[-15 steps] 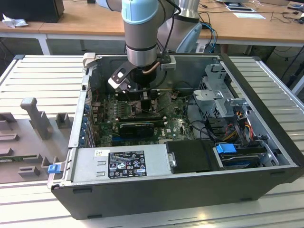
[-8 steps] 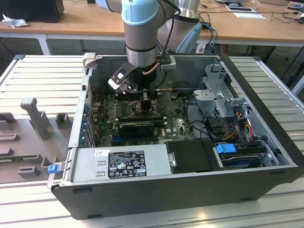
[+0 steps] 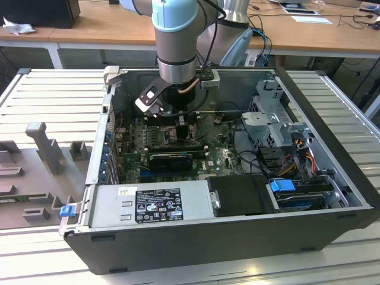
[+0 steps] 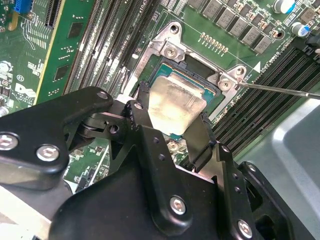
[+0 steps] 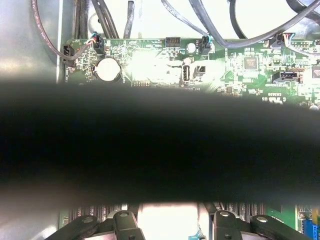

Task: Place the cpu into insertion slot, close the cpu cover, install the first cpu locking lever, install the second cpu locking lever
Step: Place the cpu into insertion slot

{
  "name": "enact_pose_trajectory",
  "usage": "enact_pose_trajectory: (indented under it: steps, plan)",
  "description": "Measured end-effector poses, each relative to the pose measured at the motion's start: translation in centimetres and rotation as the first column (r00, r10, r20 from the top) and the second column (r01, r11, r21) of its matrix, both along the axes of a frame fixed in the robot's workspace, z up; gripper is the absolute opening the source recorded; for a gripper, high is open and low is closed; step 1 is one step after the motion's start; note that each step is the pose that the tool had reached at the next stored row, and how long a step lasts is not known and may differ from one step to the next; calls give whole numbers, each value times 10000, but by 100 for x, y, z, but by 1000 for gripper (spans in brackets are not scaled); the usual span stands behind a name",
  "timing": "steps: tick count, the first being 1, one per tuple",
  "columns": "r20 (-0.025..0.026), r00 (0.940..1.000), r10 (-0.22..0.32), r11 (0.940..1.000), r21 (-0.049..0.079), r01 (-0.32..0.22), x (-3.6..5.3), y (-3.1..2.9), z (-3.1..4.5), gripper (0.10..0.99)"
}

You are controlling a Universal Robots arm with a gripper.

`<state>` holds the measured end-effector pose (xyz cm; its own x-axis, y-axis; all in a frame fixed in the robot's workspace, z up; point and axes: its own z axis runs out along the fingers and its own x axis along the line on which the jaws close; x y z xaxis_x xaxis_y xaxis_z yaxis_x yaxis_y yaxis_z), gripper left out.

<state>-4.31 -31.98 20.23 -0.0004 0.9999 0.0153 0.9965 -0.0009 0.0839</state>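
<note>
Pale blue and grey on the arm (image 3: 174, 35) in the exterior view; hangs straight down into an open pc case (image 3: 237, 243) lying on a ribbed metal surface (image 3: 53, 89). Ends in the gripper (image 3: 176, 122), low over the green mobo (image 3: 219, 157), near the case's far wall. Silver power supply (image 3: 148, 205) along the near edge, towards the exterior view's left.

In the second wrist view: has the cpu (image 4: 175, 107) btw. black fingers (image 4: 202, 132) at two opposite edges, open, not clamped on it. The cpu is right over the insertion slot (image 4: 196, 64), within the silver rim's outline, slightly tilted; seated or not, cannot tell. Black RAM slots (image 4: 107, 45) on both sides of the slot. Thin metal rod (image 4: 280, 91) running off from the rim's corner.

In the first wrist view: dark blurred band (image 5: 160, 145) across the middle. Beyond it, more mobo w/ cables (image 5: 225, 30) and a round coin battery (image 5: 106, 69). Pale cpu top btw. the black finger bases.
</note>
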Motion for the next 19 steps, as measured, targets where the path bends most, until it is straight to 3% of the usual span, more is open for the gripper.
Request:
enact_pose_trajectory:
  steps: [1,2,7,13,14,16,17,19]
  plan:
    - [0,10000,0,10000,1,0,0,0,0,541]
    - [1,10000,-1,10000,9,1,0,1,-1,604]
    - [-1,10000,0,10000,12,0,0,0,11,604]
    - [0,10000,1,10000,-43,-1,0,0,126,604]
    - [0,10000,1,10000,-49,-1,0,0,135,592]
    - [0,10000,0,10000,-59,0,0,0,153,459]
    - [0,10000,0,10000,-62,0,0,0,159,459]
    - [0,10000,1,10000,-70,-1,0,0,171,341]
